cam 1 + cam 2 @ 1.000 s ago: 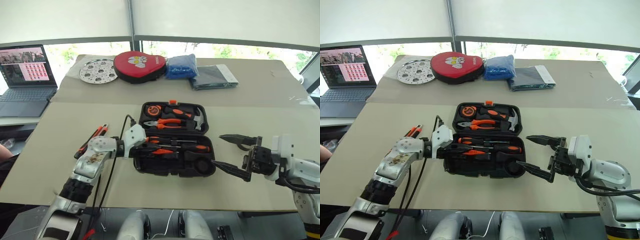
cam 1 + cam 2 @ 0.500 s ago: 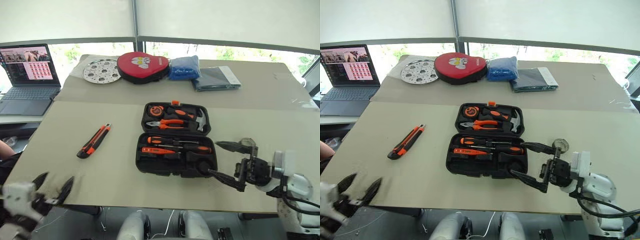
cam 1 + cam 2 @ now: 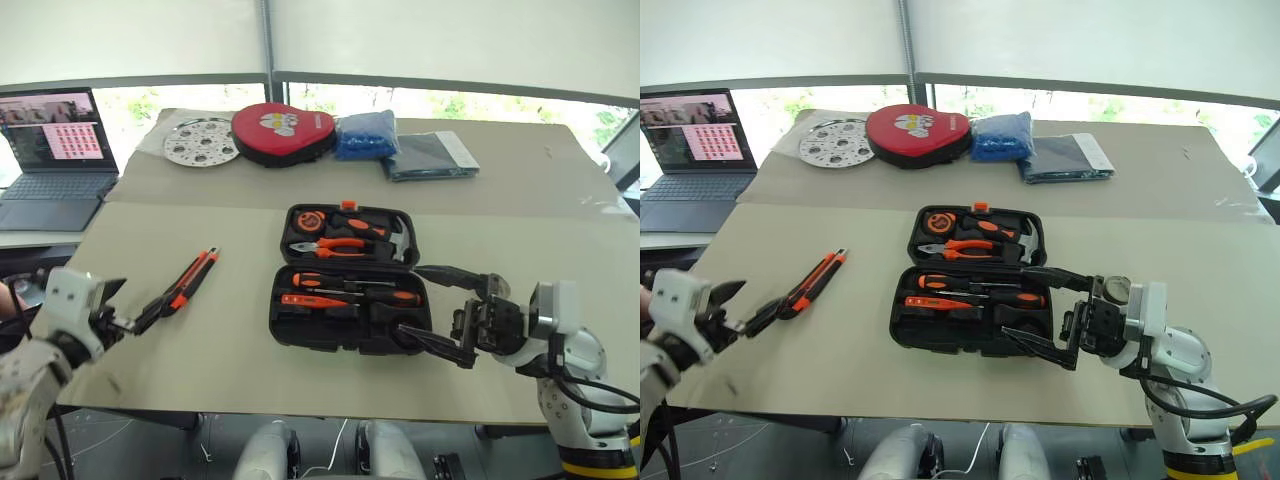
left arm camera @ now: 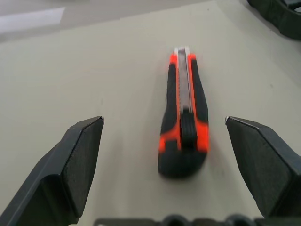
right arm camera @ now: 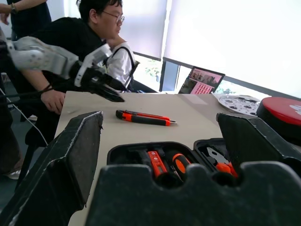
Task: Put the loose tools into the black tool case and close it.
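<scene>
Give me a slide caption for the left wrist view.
Open left gripper lined up on the utility knife lying flat on the table, fingers either side, not yet touching.

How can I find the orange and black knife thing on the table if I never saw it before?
Start at the open black tool case in the middle of the table. Look to its left, toward the laptop side: the utility knife lies alone on the bare tabletop, just ahead of the open left pincer. It is the one orange-and-black tool lying outside the case.
</scene>
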You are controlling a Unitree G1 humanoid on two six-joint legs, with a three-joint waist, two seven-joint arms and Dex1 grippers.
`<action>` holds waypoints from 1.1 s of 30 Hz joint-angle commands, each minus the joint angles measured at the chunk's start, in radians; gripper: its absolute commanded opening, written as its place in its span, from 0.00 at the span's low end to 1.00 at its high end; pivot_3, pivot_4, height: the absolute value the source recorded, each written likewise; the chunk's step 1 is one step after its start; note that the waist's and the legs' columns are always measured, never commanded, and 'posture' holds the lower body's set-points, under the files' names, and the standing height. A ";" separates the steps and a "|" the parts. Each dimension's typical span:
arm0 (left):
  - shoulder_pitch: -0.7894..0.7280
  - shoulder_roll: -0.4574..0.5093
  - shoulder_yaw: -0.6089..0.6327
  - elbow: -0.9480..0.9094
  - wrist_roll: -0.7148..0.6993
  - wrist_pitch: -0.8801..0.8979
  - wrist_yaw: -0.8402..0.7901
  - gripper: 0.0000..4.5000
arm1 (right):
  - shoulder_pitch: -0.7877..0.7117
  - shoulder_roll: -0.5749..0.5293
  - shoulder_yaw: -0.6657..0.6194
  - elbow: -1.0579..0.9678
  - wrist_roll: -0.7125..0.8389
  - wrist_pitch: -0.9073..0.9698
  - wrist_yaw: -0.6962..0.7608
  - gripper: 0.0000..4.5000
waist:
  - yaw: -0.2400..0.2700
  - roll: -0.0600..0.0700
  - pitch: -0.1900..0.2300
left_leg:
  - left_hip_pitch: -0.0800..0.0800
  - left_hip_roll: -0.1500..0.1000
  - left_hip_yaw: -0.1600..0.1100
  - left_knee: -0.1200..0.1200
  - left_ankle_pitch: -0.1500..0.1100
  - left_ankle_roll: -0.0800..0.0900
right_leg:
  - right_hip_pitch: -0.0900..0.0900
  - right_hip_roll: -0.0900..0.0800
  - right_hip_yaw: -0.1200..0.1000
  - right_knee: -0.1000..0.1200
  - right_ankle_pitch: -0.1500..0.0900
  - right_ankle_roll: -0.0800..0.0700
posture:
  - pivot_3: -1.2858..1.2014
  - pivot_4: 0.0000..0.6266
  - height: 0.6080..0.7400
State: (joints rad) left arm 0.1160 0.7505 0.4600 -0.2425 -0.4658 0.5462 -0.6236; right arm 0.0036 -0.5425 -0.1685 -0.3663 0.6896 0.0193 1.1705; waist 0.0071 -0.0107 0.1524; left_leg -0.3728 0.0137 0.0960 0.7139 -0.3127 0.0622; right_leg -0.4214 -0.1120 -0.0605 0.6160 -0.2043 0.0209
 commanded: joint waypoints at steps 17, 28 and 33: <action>-0.217 0.015 -0.212 0.258 0.109 -0.149 -0.148 0.38 | 0.016 -0.021 -0.012 -0.006 -0.013 -0.020 -0.014 1.00 | -0.006 0.000 0.000 | 0.002 0.002 0.001 -0.003 0.002 -0.004 | -0.001 0.000 -0.001 0.001 -0.001 -0.001 | 0.52 0.24 1.00; -0.461 0.070 -0.625 -0.067 0.138 -0.215 -0.538 0.38 | 0.126 -0.227 -0.200 0.025 0.023 0.051 0.076 1.00 | 0.026 -0.001 0.001 | -0.004 0.000 0.000 -0.001 0.001 -0.002 | -0.001 -0.002 -0.004 -0.004 0.000 -0.001 | 0.52 0.24 1.00; -0.581 0.009 -0.820 -0.114 0.226 -0.089 -0.535 0.38 | 0.190 -0.258 -0.234 0.061 -0.007 0.042 0.109 1.00 | 0.014 -0.002 0.001 | -0.004 0.000 0.000 -0.001 0.002 -0.002 | -0.001 0.004 -0.002 -0.004 -0.001 0.000 | 0.52 0.24 1.00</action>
State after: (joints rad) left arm -0.4341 0.7671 -0.3245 -0.3198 -0.2731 0.4154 -1.1608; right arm 0.1862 -0.7907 -0.3680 -0.3032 0.6862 0.0723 1.2698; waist 0.0209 -0.0124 0.1538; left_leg -0.3768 0.0143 0.0961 0.7131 -0.3111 0.0606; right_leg -0.4218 -0.1076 -0.0623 0.6127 -0.2051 0.0207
